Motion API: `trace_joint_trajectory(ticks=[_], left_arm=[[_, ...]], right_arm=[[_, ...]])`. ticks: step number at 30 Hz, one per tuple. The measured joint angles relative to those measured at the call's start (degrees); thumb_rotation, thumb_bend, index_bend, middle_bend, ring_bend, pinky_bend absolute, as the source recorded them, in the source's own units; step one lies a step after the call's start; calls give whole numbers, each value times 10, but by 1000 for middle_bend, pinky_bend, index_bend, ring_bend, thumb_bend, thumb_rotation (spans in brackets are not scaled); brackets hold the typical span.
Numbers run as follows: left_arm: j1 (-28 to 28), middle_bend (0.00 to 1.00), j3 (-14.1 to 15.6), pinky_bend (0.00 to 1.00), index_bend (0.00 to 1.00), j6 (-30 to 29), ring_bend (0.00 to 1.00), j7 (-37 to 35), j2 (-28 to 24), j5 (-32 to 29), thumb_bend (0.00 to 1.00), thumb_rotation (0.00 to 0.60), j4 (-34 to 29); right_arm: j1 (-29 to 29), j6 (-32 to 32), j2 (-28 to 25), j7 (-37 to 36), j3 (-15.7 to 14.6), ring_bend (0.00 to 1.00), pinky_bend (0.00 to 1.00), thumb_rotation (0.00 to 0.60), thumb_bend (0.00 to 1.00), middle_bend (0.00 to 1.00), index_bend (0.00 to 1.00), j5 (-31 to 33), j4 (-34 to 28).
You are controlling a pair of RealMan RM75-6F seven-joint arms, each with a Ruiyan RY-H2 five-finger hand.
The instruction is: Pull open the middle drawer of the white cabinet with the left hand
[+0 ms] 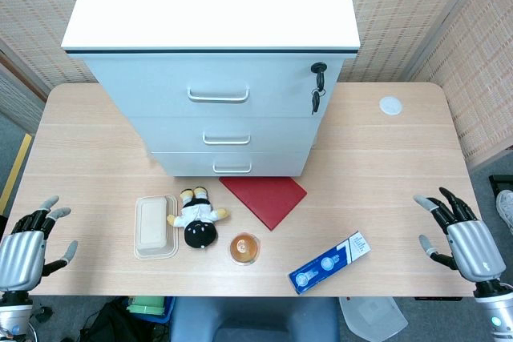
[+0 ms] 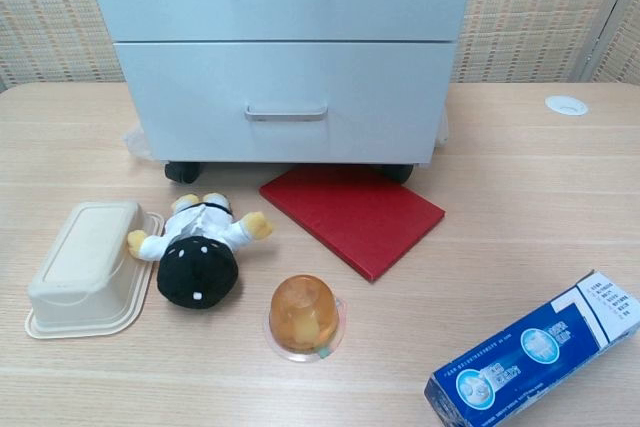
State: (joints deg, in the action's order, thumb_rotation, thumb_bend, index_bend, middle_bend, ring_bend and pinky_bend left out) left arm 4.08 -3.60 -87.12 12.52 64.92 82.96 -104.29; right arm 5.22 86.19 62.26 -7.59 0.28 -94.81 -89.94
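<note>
We see the white cabinet [image 1: 216,62] with its middle drawer [image 1: 227,130] closed, and both hands, left hand [image 1: 26,252] and right hand [image 1: 466,238], open at the tabletop [image 1: 385,190] edges.

Light wooden table [image 1: 385,166], white cabinet [image 1: 216,78] at back, red book [image 1: 264,198], beige tray [image 1: 155,227], doll [image 1: 196,218], jelly cup [image 1: 244,248], blue box [image 1: 329,262]
</note>
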Motion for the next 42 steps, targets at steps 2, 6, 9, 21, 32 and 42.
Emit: trace_joint_trajectory(ticks=[2,6,9,21,32,42], left_arm=[[1,135,-1,219,236,0,210,1,1,0,291,600,0],[3,135,-2,219,222,3,210,3,2,-1,291,600,0],[4,134,-2,219,215,3,210,3,1,2,291,600,-1],[38,254,-19,544,218,23,367,-21,-6,30,291,600,-9],[117,875,-48,1000,248,98,996,-69,-22,61,404,600,-55],[205,938,-96,1000,198,177,1000,-62,-1,19,501,600,-101]], right_arm=[[2,-1,1,1,1,106,139,600,329,224,174,0,0],[3,-3,3,-1,1,106,139,600,329,224,174,4,2],[3,-3,6,-2,1,106,139,600,330,224,174,5,5],[6,0,9,-7,3,106,139,600,334,223,174,4,9],[11,-6,12,-6,3,106,139,600,334,224,174,4,8],[9,-5,11,-6,-1,106,139,600,334,224,174,6,9]])
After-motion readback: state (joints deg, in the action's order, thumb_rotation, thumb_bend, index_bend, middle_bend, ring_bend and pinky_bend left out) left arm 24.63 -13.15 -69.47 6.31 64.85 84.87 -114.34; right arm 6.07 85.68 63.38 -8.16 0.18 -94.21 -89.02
